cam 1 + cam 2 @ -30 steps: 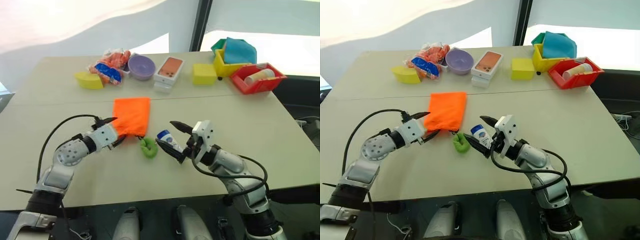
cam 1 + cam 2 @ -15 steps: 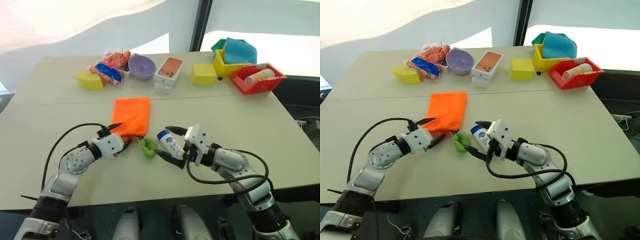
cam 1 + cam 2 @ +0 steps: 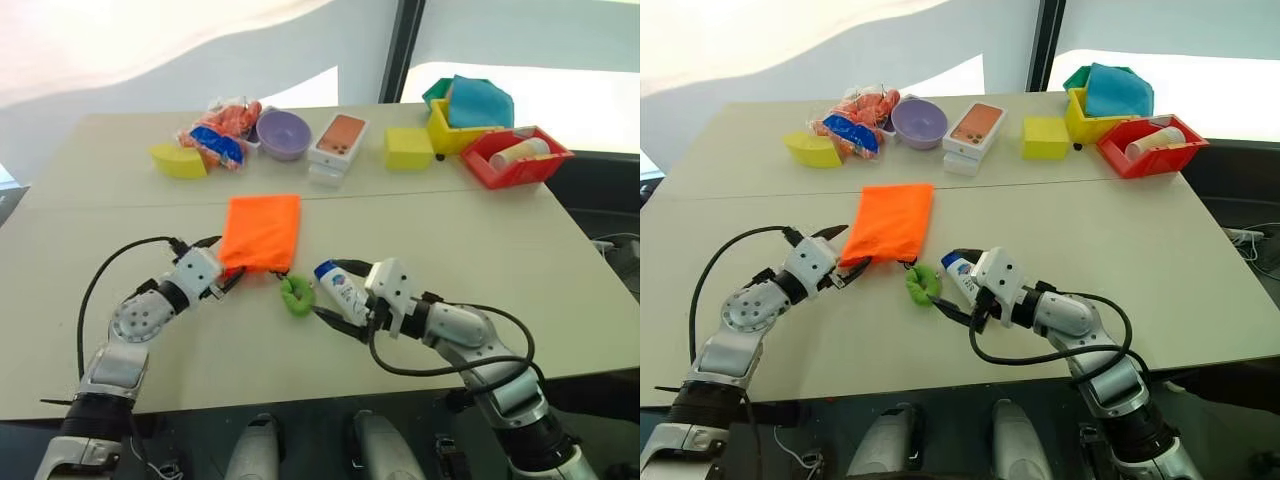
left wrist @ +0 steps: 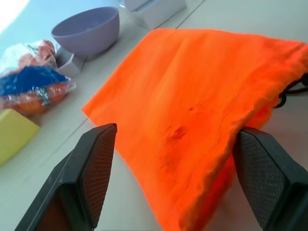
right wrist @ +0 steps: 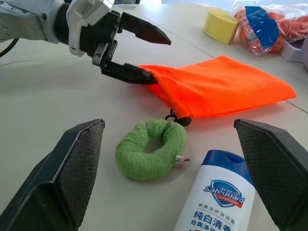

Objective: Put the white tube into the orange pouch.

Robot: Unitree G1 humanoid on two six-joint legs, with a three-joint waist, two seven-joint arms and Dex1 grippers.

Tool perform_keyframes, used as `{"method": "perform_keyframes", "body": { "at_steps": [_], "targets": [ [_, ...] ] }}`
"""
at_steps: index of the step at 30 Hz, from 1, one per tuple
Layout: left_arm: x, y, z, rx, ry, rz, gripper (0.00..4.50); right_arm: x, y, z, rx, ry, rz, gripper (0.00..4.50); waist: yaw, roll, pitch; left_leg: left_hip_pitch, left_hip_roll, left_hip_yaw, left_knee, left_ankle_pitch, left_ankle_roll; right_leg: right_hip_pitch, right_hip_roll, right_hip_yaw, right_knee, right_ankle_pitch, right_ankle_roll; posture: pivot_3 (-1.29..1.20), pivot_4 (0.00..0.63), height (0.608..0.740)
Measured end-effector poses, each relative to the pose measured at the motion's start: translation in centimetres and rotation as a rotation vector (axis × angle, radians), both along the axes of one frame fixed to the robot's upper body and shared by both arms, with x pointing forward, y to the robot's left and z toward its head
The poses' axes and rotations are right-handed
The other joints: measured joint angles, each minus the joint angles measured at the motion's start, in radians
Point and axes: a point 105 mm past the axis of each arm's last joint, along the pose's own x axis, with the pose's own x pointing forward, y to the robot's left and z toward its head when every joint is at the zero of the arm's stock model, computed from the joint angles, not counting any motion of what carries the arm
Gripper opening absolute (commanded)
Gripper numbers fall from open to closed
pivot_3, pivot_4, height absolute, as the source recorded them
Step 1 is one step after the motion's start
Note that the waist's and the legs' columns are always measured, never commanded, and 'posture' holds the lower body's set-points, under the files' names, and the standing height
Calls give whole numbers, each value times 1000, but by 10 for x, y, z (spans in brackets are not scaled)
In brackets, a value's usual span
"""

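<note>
Surface: a pale beige table top (image 3: 560,260) carries everything; the task's things lie near the middle of its near half.
Pouch: the bright orange soft fabric drawstring pouch (image 3: 262,232) lies flat, its mouth end toward the near edge; a black cord runs from that end to a fuzzy green tassel ring (image 3: 296,295) just beside it.
Tube: the small white plastic squeeze tube with a blue cap and blue label print (image 3: 340,287) is outside the pouch, just right of the tassel, cap end toward the far edge.
Left hand: the left hand (image 3: 222,262) is at the pouch's near left corner, its two black fingers wide apart. In the right wrist view the lower finger (image 5: 126,73) is right at the pouch's mouth edge. It straddles the cloth without pinching it.
Right hand: the right hand (image 3: 345,296) brackets the tube with its fingers spread fully; the tube sits between them, but no closed grip shows, and I cannot tell whether it rests on the surface.
Done: both hands are placed at their things.
Left to do: by my reading, nearly all of it. The mouth must be opened and held, the tube gripped, carried over the tassel and pushed inside.
Far edge: a purple bowl (image 3: 283,133), snack packets (image 3: 220,135), a white box (image 3: 337,140), yellow blocks (image 3: 409,147) and a red bin (image 3: 515,157) stand well apart.
</note>
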Motion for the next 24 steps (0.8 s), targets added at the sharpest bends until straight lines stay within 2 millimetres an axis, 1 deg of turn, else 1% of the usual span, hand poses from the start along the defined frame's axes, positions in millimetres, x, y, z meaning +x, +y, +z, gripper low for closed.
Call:
{"method": "perform_keyframes", "body": {
  "at_steps": [2,6,8,11,14,16,20,22,24],
  "targets": [
    [2,9,-1,-84,57,20,3826,1,3,2,15,-19,-10,4500,-1,0,0,0,0,0,0,0,0,0,0,0,1,0,1,0,150,740],
    [10,15,9,-181,89,10,3826,1,15,2,45,-35,-12,4500,-1,0,0,0,0,0,1,0,0,0,1,0,1,-1,1,0,150,740],
    [11,20,10,-197,106,1,3826,0,22,0,58,-41,-12,4500,-1,0,0,0,0,0,1,0,0,0,0,0,1,0,0,0,150,740],
    [12,25,3,-194,156,-11,3826,4,26,1,79,-63,-42,4500,-1,0,0,0,0,0,1,0,0,0,0,0,1,0,-1,0,150,740],
    [15,29,1,-196,178,-16,3826,6,32,-1,88,-71,-54,4500,-1,0,0,0,0,0,1,0,0,0,1,0,1,0,-1,0,150,740],
    [18,31,4,-174,172,-19,3826,7,35,-1,97,-76,-56,4500,0,0,0,0,0,0,1,0,0,0,1,0,1,0,-1,0,150,740],
    [24,35,12,-60,109,-22,3826,7,38,1,108,-94,-57,4500,1,-1,0,0,0,0,1,0,0,0,0,0,1,0,-1,0,150,740],
    [26,34,10,4,85,-19,3826,7,38,0,107,-94,-56,4500,0,-1,0,0,0,0,1,0,0,0,0,0,1,0,-1,0,150,740],
    [28,35,1,85,61,3,3826,7,37,-1,100,-93,-50,4500,1,-1,0,0,0,0,1,0,0,0,0,0,1,0,-1,0,150,740]
  ]
}}
